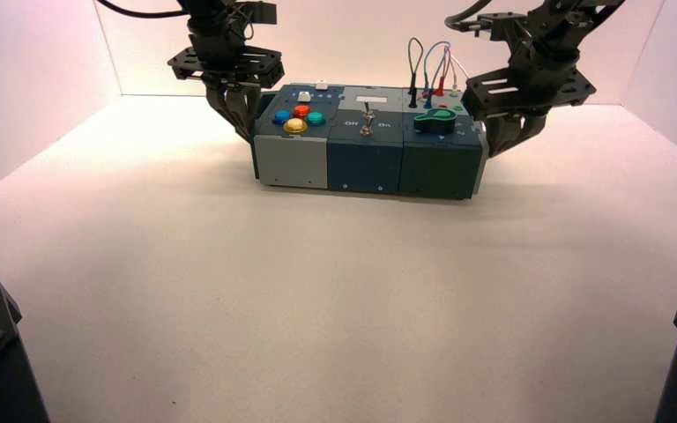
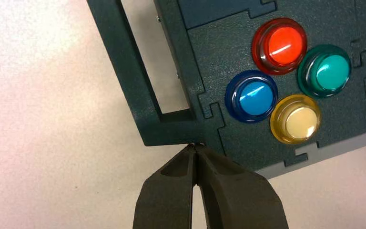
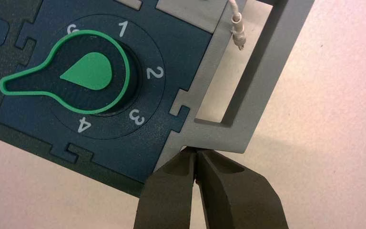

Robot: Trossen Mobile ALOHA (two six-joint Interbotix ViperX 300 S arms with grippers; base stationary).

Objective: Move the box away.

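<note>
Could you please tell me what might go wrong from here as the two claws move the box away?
The left claw and right claw are shut at the near ends of the handles, not around them, so a tip might slip off. With contact only at the two ends, uneven pushing could twist the box. A white wire dangles over the grey handle's opening and might snag if the right claw shifts that way.

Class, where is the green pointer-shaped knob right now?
In the high view, the green pointer-shaped knob sits on the box's right part, between the metal toggle switch and the right gripper.
</note>
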